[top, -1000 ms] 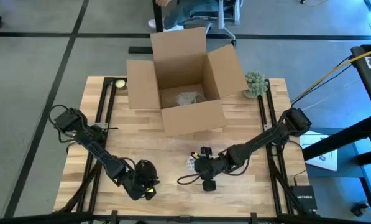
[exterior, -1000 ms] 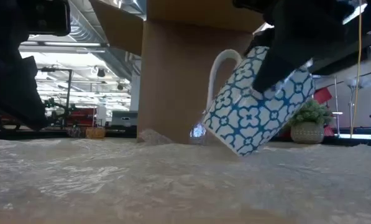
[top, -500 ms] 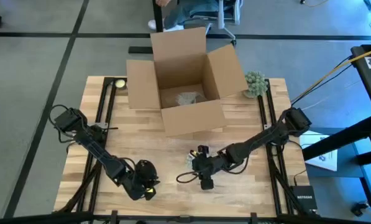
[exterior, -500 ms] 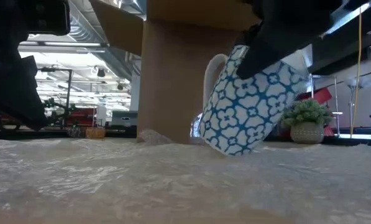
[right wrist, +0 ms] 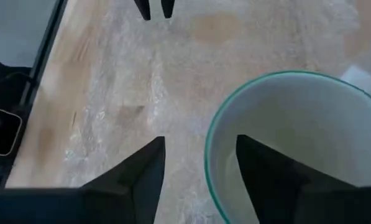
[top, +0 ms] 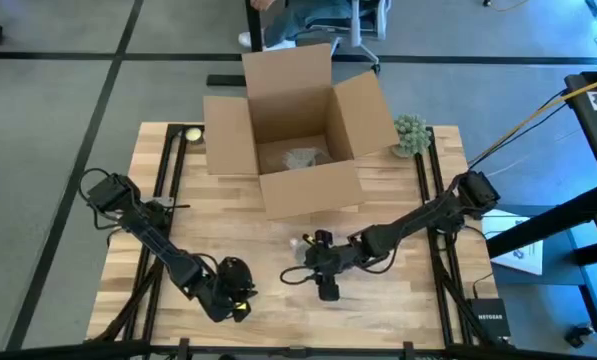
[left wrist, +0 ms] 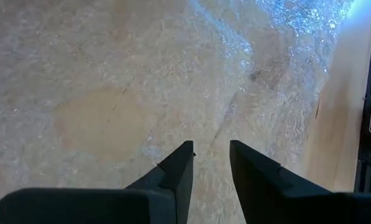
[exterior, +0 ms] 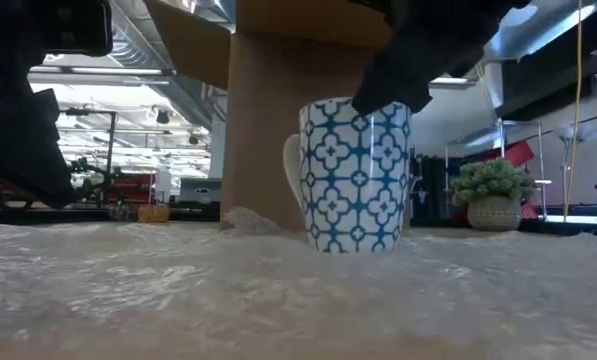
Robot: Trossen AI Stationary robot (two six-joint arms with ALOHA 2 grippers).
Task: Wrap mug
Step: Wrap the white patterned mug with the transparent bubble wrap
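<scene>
Blue-and-white, the patterned mug (exterior: pixel 356 173) stands upright on the bubble wrap (exterior: pixel 278 290) spread over the worktop (top: pixel 398 320), near the middle and in front of the open cardboard box (top: pixel 296 120). The right gripper (right wrist: pixel 201 165) sits at its rim, one finger outside and one inside the wall, but the jaws are open, not pinched on the mug. It is probably ceramic: stiff, fairly heavy, glazed and slippery, and breakable if tipped, so the rim wall or the handle seems the safest hold. The left gripper (left wrist: pixel 210 162) hangs low over the wrap near the front left, jaws slightly spread and empty. Only the low view shows the base seated flat and the handle; only the right wrist view shows the mug is empty inside.
</scene>
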